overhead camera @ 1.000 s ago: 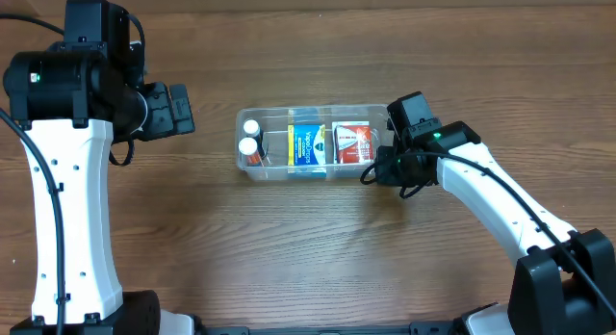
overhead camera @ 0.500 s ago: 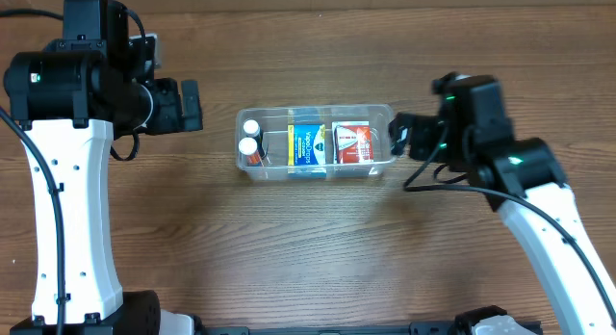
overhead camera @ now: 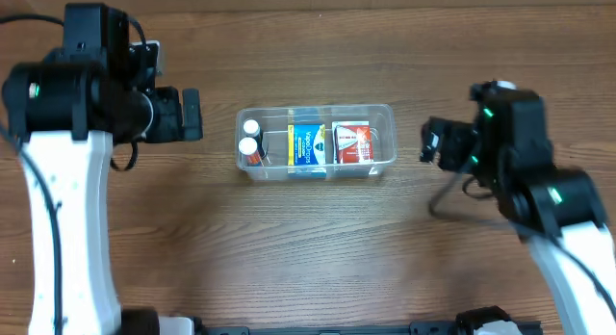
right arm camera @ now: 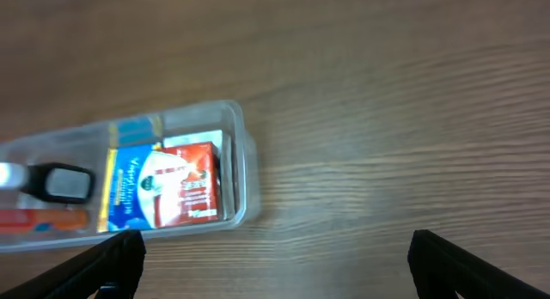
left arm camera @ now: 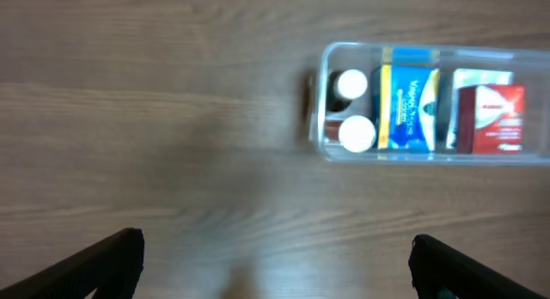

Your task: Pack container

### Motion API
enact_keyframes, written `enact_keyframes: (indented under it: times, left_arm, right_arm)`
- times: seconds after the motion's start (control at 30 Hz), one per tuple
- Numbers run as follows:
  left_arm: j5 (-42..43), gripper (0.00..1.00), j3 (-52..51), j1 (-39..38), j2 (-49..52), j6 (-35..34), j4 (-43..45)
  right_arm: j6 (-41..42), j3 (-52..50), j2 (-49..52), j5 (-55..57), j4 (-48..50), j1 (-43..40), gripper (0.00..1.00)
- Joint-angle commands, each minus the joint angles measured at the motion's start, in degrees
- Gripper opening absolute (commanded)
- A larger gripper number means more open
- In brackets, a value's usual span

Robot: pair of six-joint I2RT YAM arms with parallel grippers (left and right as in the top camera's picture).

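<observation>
Container (overhead camera: 384, 133) lies between left tool (overhead camera: 191, 115) and right tool (overhead camera: 429, 142) — touching neither.

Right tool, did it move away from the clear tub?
Yes. The right tool has backed off to the right, away from the container, whose right end it was at a second ago. The container has not moved.

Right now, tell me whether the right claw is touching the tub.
Apart. The overhead view shows a strip of bare table between the right claw and the tub, beside the tub's right end.
</observation>
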Motion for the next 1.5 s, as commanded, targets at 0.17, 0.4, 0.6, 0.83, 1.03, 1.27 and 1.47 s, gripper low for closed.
enact_keyframes:
  times: [0.17,0.4,0.6,0.83,1.03,1.27,1.47]
  left_arm:
    - [-5.6,1.0,-29.1,-3.3,-45.4,-3.0,11.7]
    - [-10.8,1.0,-46.0,-3.3,-65.3,-6.1,16.2]
    - [-10.8,1.0,-48.0,-3.3,-65.8,-6.0,12.2]
    - [-10.8,1.0,-48.0,-3.3,-65.8,-6.0,11.3]
    - [-10.8,1.0,-48.0,-3.3,-65.8,-6.0,11.3]
    - [-10.8,1.0,-48.0,-3.3,-65.8,-6.0,11.3]
    - [-10.8,1.0,-48.0,-3.3,-65.8,-6.0,11.3]
  right_arm:
    - [1.2,-18.0,-27.5,2.9,2.1,0.4,1.0]
    - [1.3,-20.1,-30.3,2.8,-4.0,0.4,1.0]
    - [1.3,-20.1,-30.3,2.8,-4.1,0.4,1.0]
    - [1.3,-20.1,-30.3,2.8,-4.1,0.4,1.0]
    - [1.3,-20.1,-30.4,2.8,-4.2,0.4,1.0]
    - [-5.1,-26.8,-39.8,2.5,2.9,-1.5,1.0]
    - [-8.2,-46.7,-58.4,-2.8,16.7,-1.5,1.0]
